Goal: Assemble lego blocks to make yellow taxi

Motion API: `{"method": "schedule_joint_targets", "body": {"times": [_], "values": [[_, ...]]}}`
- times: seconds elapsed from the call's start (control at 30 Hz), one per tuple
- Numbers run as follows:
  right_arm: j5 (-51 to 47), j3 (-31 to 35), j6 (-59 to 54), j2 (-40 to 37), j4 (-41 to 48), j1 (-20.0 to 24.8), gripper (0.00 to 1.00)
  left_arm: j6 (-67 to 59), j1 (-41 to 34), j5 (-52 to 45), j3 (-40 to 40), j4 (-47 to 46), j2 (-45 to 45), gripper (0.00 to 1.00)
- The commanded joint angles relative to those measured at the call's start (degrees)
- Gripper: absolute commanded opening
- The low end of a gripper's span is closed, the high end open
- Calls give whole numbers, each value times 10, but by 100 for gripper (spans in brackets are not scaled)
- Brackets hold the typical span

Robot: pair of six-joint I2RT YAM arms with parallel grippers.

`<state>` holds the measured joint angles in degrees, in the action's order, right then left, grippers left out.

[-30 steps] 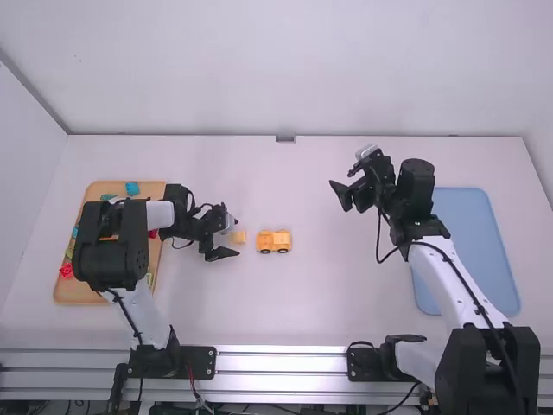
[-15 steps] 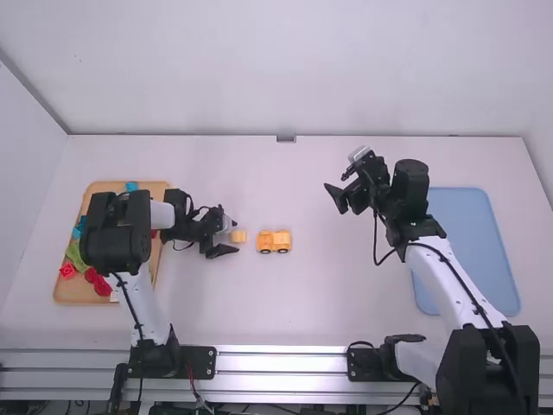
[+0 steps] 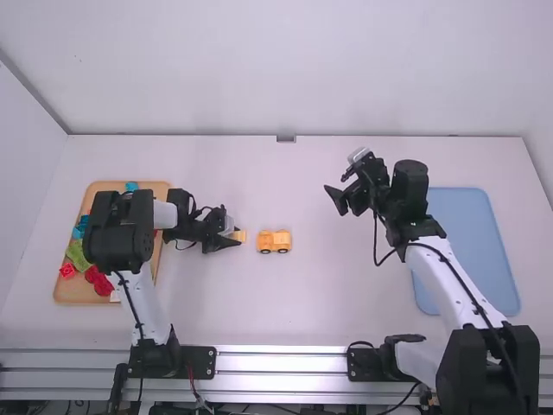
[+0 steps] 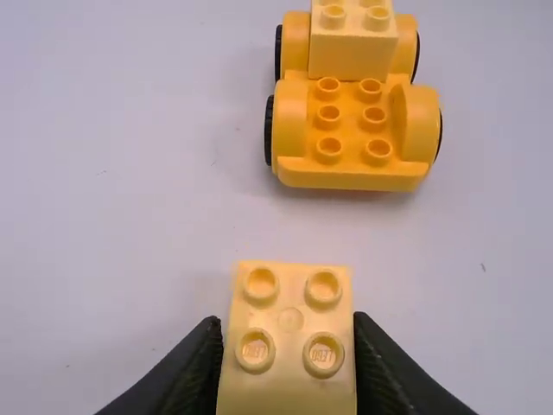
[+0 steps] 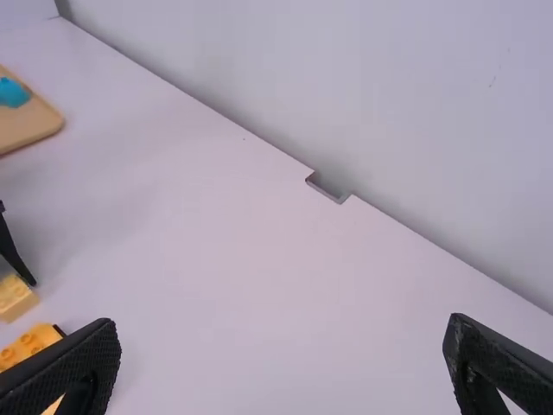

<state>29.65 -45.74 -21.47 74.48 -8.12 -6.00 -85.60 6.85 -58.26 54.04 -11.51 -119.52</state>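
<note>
The left tool (image 3: 238, 236) has its two black fingers drawn in against opposite sides of a yellow block (image 4: 291, 320), which it grips; the right tool (image 3: 334, 182) is spread wide and holds nothing. The block, of smooth pale plastic, has a squarish top with four round studs and a shallow circular mark between them; tiny raised print shows on the studs. It lies at the left tool's tips, near a yellow wheeled chassis (image 4: 350, 177) and apart from it.

The chassis is a deeper orange-yellow, glossy, with rounded fenders, black tyres (image 4: 269, 130) and six bare studs on its bed. A studded yellow upper block (image 4: 352, 52) is seated on it. In the high view the chassis stands upright on the tabletop (image 3: 285, 311), between the two tools.

The tabletop is white, matt and finely specked. At its left, a tan tray (image 3: 155, 188) with rounded corners carries a bright red piece (image 3: 67, 270), a green piece (image 3: 76, 253), dark red pieces (image 3: 99, 282) and blue pieces (image 3: 131, 186); the left arm partly covers them. At the right lies a pale blue tray (image 3: 471, 225), rounded at the corners, partly beneath the right arm.
</note>
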Motion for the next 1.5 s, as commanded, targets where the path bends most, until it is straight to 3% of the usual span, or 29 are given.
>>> {"method": "schedule_joint_targets", "body": {"times": [0.0, 0.2, 0.47, 0.7, 0.9, 1.1, 1.47], "values": [[4, 5, -14, -7, 11, 0, 98, -7, 2, 0, 4, -4, -5, 35], [51, 28, -118, 43, -9, -14, 98, 22, -5, 24, 4, -22, 38, 27], [224, 37, -198, 242, -136, -23, 98, 14, -28, 24, 5, -28, 69, 20], [261, 37, -289, 372, -209, -51, 98, 29, -54, 22, 4, -33, 82, 15], [260, 37, -290, 418, -263, -85, 98, 36, -54, 22, 4, -68, 123, 16], [257, 37, -311, 420, -255, -123, 98, 35, -70, 23, 3, -69, 130, 15], [277, 18, -330, 473, -264, -136, 98, 44, -92, 46, 3, -57, 129, 11]]}}
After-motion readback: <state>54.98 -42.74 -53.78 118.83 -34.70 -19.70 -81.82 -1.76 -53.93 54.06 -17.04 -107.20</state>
